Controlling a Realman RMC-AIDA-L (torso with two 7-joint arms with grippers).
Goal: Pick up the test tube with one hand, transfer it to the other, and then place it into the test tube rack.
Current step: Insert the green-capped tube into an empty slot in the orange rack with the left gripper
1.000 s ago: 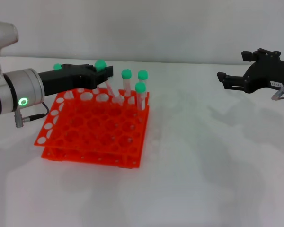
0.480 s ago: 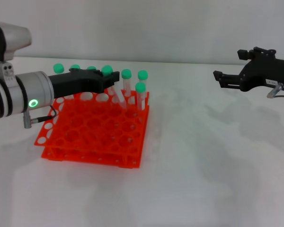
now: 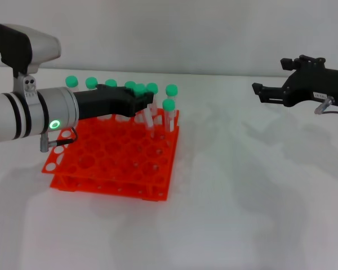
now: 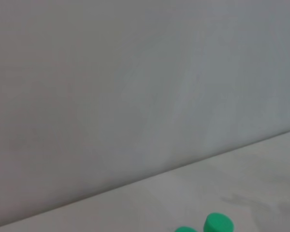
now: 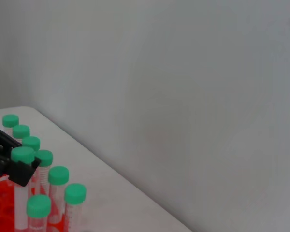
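Note:
The orange-red test tube rack point(image 3: 110, 160) stands left of centre on the white table. Several green-capped tubes stand in its back row and right corner. My left gripper point(image 3: 142, 103), on the silver arm with the green ring, reaches over the rack's back part. It is shut on the test tube point(image 3: 139, 90), which hangs tilted with its tip down by the back holes. The right wrist view shows this gripper point(image 5: 12, 166) with the tube's cap point(image 5: 22, 154) above its fingers. My right gripper point(image 3: 260, 92) hovers open and empty at the far right.
The other tubes' caps point(image 3: 172, 90) stand close around the held tube. Two caps point(image 4: 218, 224) show in the left wrist view. A grey wall point(image 3: 203, 34) runs behind the table point(image 3: 242, 197).
My left arm has moved right over the rack's back row with the tube in its grip. The right gripper has stayed almost in place.

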